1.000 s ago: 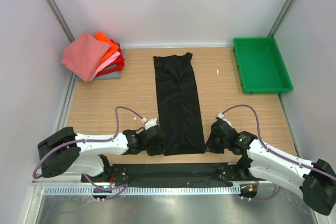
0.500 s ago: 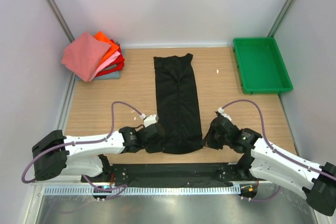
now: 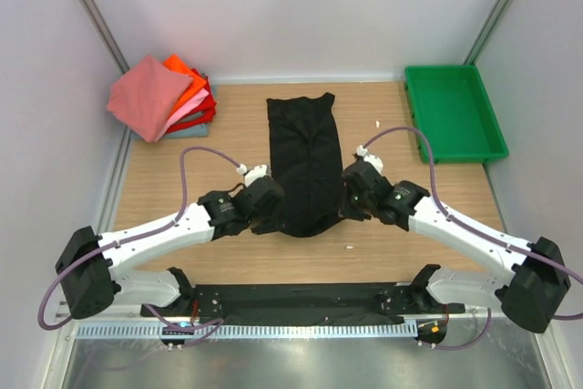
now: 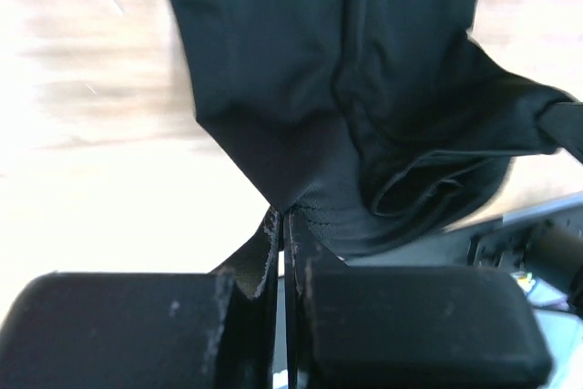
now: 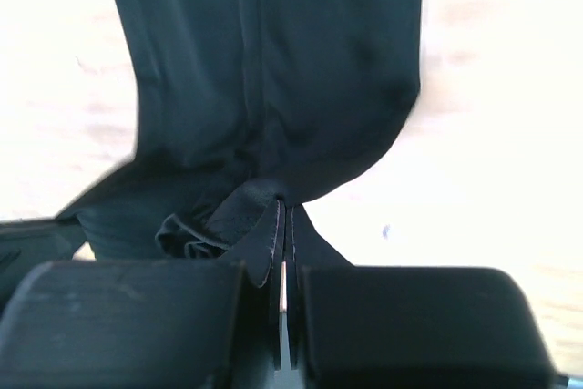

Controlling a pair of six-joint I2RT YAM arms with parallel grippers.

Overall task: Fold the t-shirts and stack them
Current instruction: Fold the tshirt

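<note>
The black t-shirt (image 3: 305, 148) lies as a long narrow strip down the middle of the table, its near end lifted and curled over. My left gripper (image 3: 271, 209) is shut on the near left corner of it (image 4: 301, 198). My right gripper (image 3: 349, 199) is shut on the near right corner (image 5: 273, 193). Both hold the hem above the cloth, close to the strip's near end. A stack of folded t-shirts (image 3: 162, 97) in salmon-pink, orange, red and pale pink sits at the far left corner.
A green plastic tray (image 3: 453, 113) stands at the far right. A grey cloth (image 3: 187, 131) shows under the stack. Small white specks (image 3: 378, 123) lie on the wooden table (image 3: 164, 189). White walls close in both sides.
Both grippers have moved away from the near edge toward the far side, carrying the shirt's near hem up and over the strip; the near table is now bare.
</note>
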